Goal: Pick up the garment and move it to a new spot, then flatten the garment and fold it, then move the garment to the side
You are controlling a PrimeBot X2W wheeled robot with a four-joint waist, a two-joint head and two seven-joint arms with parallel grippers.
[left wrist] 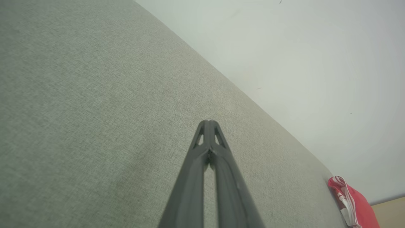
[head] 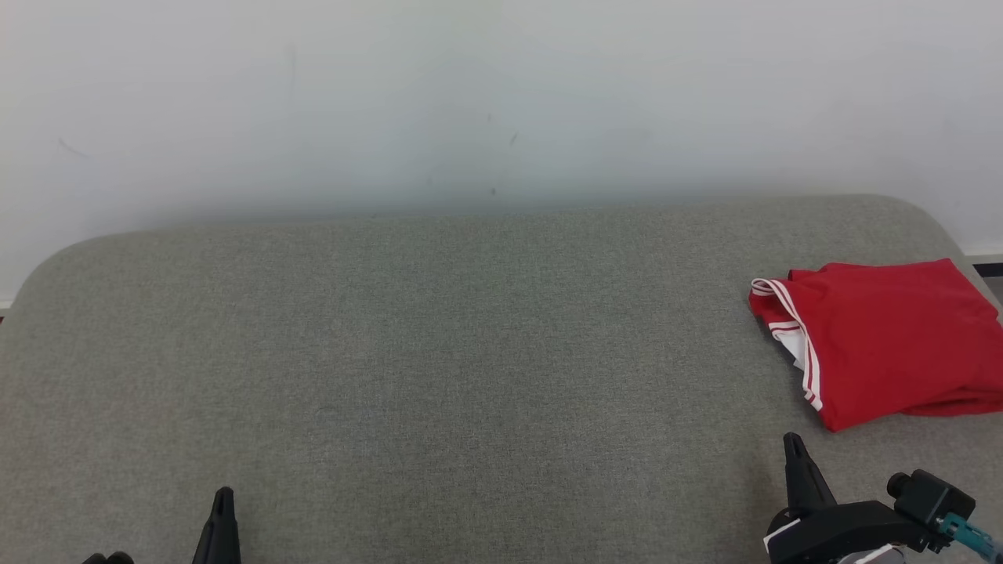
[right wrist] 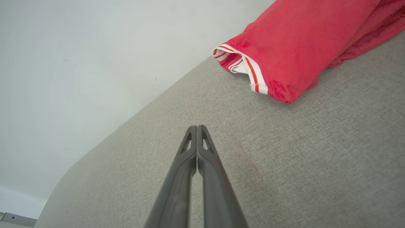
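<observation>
the left gripper (left wrist: 208,122) is closed on nothing, tips pressed together above the bare grey surface (head: 470,352); in the head view its tip pokes up from the bottom edge, the rest cut off

the right gripper (right wrist: 196,126) is closed and empty too, its body partly cropped at the head view's lower right

just beyond it, not touching, the folded red garment (head: 885,337) (white-striped trim facing the middle) lies at the surface's right end, its far side running out of frame; the inner layers are hard to make out

a pale wall (head: 470,94) stands behind
</observation>
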